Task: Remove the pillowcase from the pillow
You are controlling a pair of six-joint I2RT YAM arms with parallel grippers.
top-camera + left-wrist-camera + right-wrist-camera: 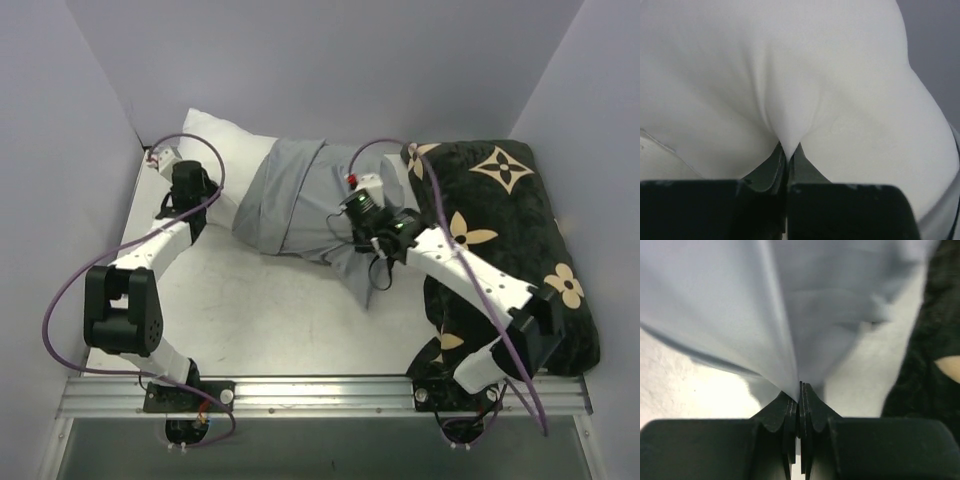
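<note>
One white pillow [215,140] lies far-left on the desk [290,320], its right part inside one grey pillowcase [300,200], one black flowered cushion [510,230] beside it; left tool [788,147] pinches pillow cloth, right tool [801,385] pinches pillowcase fabric.

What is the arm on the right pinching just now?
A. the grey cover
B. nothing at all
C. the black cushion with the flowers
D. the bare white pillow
A. In the right wrist view, the right tool is shut on a fold of the grey pillowcase. The black cushion lies off to the side, not between the fingers.
</note>
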